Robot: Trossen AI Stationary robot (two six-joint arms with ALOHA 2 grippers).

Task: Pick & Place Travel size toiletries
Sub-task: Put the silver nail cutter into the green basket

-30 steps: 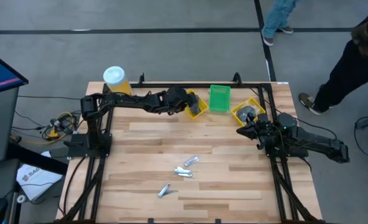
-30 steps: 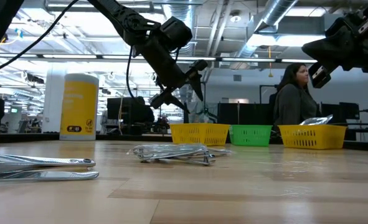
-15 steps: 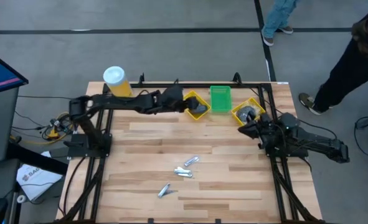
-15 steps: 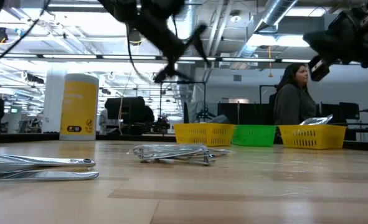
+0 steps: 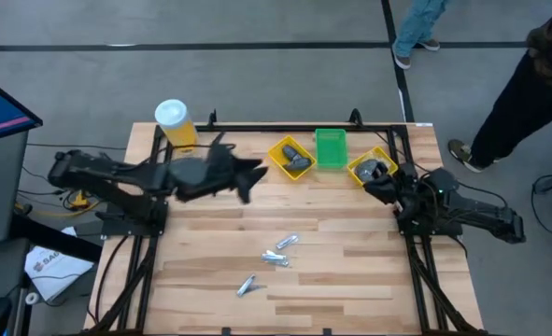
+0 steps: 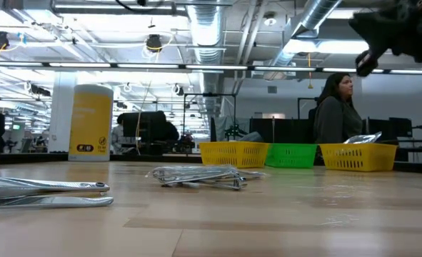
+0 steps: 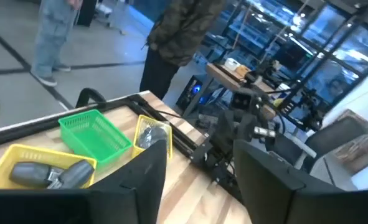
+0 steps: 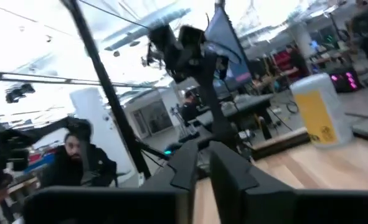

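Several shiny silver clippers lie flat on the wooden table point(image 5: 285, 243), point(image 5: 247, 285); in the low view they show close up point(image 6: 196, 175), point(image 6: 43, 194). Dark grey oblong pieces lie in the left yellow tray point(image 5: 290, 157), point(image 7: 47, 171). Dark discs and a silver piece lie in the right yellow tray point(image 5: 371, 168). My left gripper point(image 5: 250, 179), point(image 7: 199, 180) is open and hovers left of the trays, holding nothing. My right gripper point(image 5: 376, 186), point(image 8: 203, 168) is shut and empty, just near of the right yellow tray.
A green tray point(image 5: 329, 147) stands between the two yellow ones at the far edge. A yellow canister with a white lid point(image 5: 175, 121) stands at the far left corner. A person point(image 5: 528, 93) stands beyond the right far corner; another sits behind the table point(image 6: 335, 114).
My left gripper has drawn back fast from over the left yellow tray toward the table's left and near side, and has risen out of the low view. My right gripper has lifted a little. The left yellow tray and the green tray have shifted slightly to the right; the right yellow tray and clippers have stayed where they were.
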